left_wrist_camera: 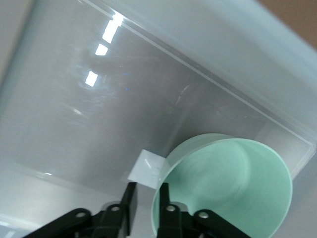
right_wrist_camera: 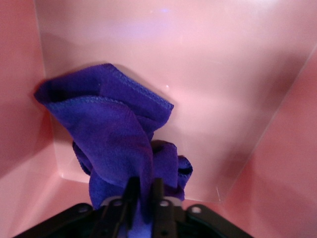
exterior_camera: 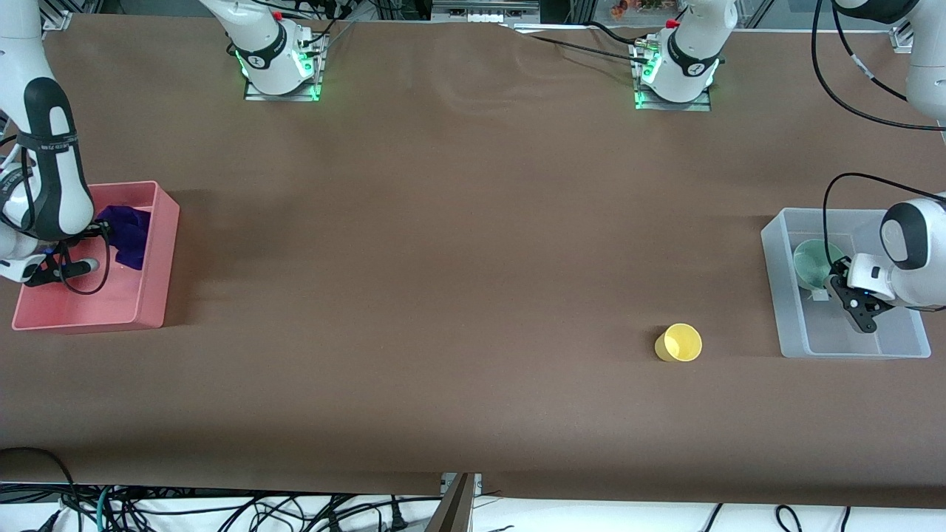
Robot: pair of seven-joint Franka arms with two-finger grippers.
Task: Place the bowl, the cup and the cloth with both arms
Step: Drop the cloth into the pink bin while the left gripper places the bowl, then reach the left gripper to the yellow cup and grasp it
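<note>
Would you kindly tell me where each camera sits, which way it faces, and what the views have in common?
Front view: high across the table, facing both bases; shows both arms, the yellow cup on the table.
Left wrist view: on the left arm, looking into the clear bin; left gripper straddles the bowl rim.
Right wrist view: on the right arm, looking into the pink bin; right gripper pinches the cloth.
Shared: front view also shows both bins, bowl, cloth.

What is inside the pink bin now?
Inside the pink bin lies the cloth, bunched toward the robots' end. The right tool is in the bin, its fingers around a cloth fold. The arm covers part of the bin floor.
</note>
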